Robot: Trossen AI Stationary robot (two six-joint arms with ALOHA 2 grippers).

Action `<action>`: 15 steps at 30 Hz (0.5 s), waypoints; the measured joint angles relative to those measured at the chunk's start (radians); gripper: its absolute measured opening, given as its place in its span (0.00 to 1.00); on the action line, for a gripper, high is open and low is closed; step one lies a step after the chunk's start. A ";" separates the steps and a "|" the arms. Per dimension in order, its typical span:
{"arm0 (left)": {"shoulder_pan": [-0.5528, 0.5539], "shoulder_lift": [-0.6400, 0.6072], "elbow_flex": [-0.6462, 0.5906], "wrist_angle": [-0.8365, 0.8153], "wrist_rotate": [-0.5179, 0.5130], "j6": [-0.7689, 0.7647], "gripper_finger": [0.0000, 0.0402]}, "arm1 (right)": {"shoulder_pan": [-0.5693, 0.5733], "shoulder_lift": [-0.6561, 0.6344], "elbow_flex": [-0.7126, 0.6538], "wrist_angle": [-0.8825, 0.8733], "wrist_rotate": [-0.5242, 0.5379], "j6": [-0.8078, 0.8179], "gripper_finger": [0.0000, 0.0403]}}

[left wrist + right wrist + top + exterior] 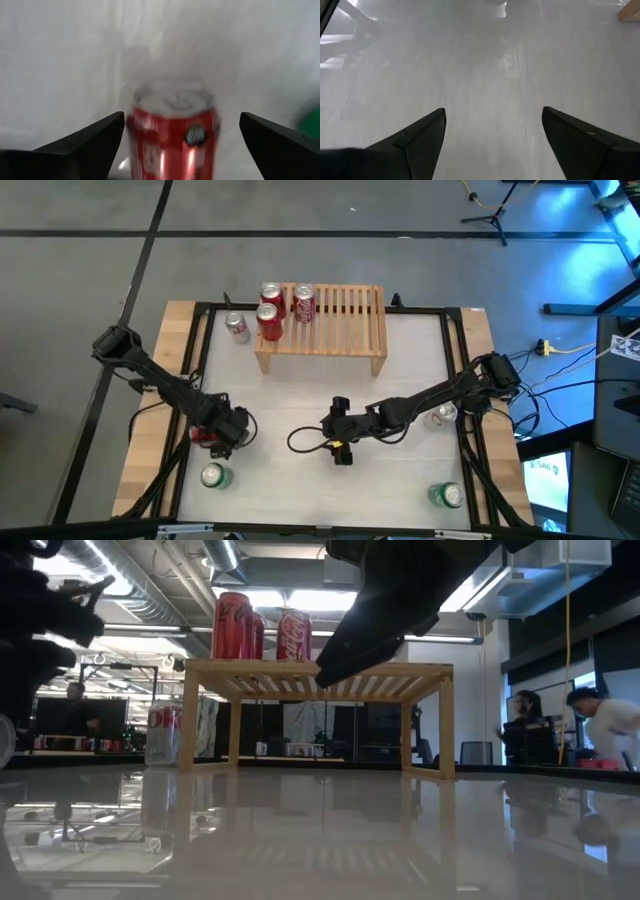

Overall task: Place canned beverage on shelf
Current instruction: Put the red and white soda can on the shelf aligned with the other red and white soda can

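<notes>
Looking at the shelf [345, 320]: right slats free, three probably Coca-Cola cans [285, 308] left; left tool [175, 145] spread around red can [172, 132], right tool [492, 135] spread, empty.

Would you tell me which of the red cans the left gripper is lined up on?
The red can standing on the table between the open fingers of the left gripper, at the table's left side. The other three red cans stand on the shelf.

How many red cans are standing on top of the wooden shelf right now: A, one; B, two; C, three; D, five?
C: the high view shows three red cans clustered at one end of the shelf, with a silver can on the table beside it.
</notes>
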 joint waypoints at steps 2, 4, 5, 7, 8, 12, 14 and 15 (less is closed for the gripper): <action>-0.004 -0.004 0.000 -0.042 -0.001 0.000 0.96 | 0.000 0.000 0.000 -0.003 0.000 0.000 0.81; -0.004 -0.002 0.000 -0.044 0.000 -0.006 0.96 | 0.000 0.000 0.000 -0.005 0.000 0.000 0.81; -0.003 -0.002 0.000 -0.048 0.002 -0.019 0.96 | 0.000 0.000 0.000 -0.002 0.000 0.000 0.81; -0.001 -0.003 0.000 -0.062 0.008 -0.035 0.96 | 0.000 0.000 0.000 0.002 0.001 0.000 0.81; -0.002 -0.003 0.000 -0.069 0.007 -0.044 0.96 | 0.000 0.000 0.000 0.002 0.001 0.000 0.81; -0.002 -0.004 -0.026 -0.091 0.004 -0.057 0.96 | 0.000 0.000 0.000 0.002 0.001 0.000 0.81; -0.001 -0.004 -0.059 -0.074 0.009 -0.063 0.96 | 0.000 0.000 0.000 0.001 0.001 0.000 0.81; 0.002 -0.004 -0.079 -0.060 0.011 -0.067 0.96 | 0.000 0.000 0.000 0.002 0.001 0.000 0.81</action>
